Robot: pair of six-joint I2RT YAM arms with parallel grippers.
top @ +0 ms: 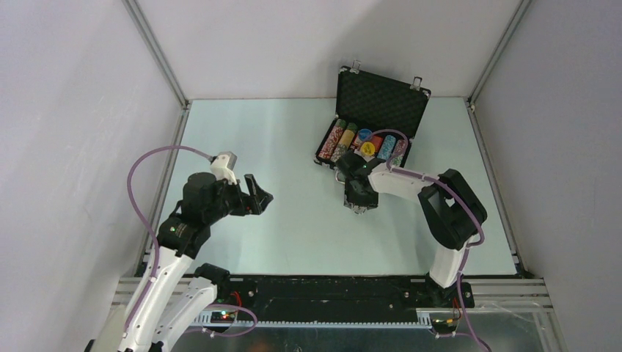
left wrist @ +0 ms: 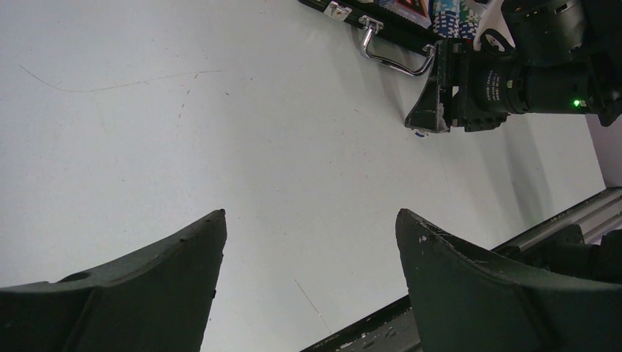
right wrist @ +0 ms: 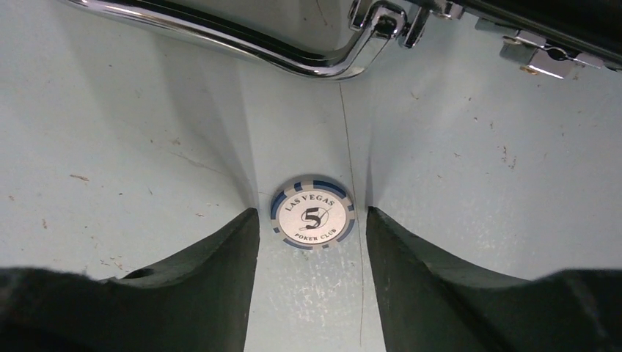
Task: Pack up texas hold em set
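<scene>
Over on the left, the left gripper hangs above the bare bench with its jaws wide apart and nothing between them; it looks to have no part in this step.

Towards the middle, the right gripper is down at the bench surface, just in front of the case's silver handle. Its jaws stand apart on either side of a single poker chip, a white and blue one marked 5, lying flat. The fingers sit close to its edges but I see a sliver of bench on each side, so it is not clamped yet.

Further right and back, the black briefcase lies open, lid up, with rows of chips and a yellow disc in the tray.

The step in hand seems to be picking up this stray chip. Next, I reckon, the jaws must close squarely on its thin rim, low enough not to slide over it, then lift it over the handle into the tray.
</scene>
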